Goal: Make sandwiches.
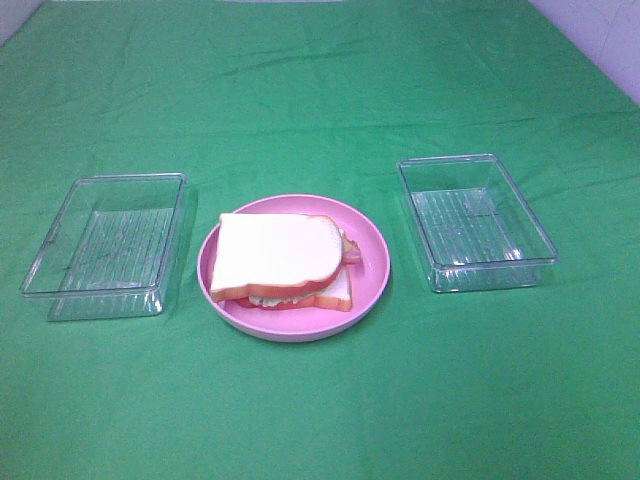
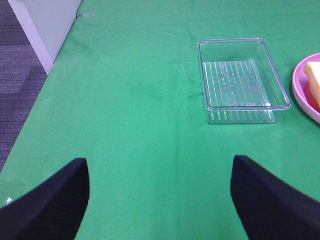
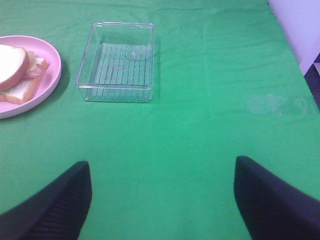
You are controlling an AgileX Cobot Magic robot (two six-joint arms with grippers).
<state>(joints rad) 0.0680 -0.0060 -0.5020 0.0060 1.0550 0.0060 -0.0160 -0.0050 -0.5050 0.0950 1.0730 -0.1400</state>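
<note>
1. Exterior high view shows a green tablecloth (image 1: 320,90) that covers the whole table, with a round pink plate (image 1: 375,262) near the middle
2. On this plate lies the sandwich (image 1: 275,252): a white bread slice with orange-brown crust on top, a second slice below it, and between them a little light green lettuce and reddish-pink bacon can be seen at the edges
3. The top slice sits a bit shifted from the bottom slice, so a corner of the lower bread sticks out on the near right side
4. A clear plastic tray (image 1: 60,260) stands on the cloth at the left of the plate, near it but not touching
5. A second clear plastic tray (image 1: 540,240) stands at the right of the plate, also apart from it; both trays have a ribbed bottom
6. Neither arm appears in the exterior high view
7. Left wrist view shows the left gripper (image 2: 160,200) over bare cloth, its two black fingers (image 2: 50,205) spread wide with nothing between them; the left tray (image 2: 207,80) and a part of the plate (image 2: 300,97) lie further ahead
8. Right wrist view shows the right gripper (image 3: 162,202) also spread wide and holding nothing, above the cloth; the right tray (image 3: 82,75) and the plate with the sandwich (image 3: 10,62) are well ahead of it
</note>
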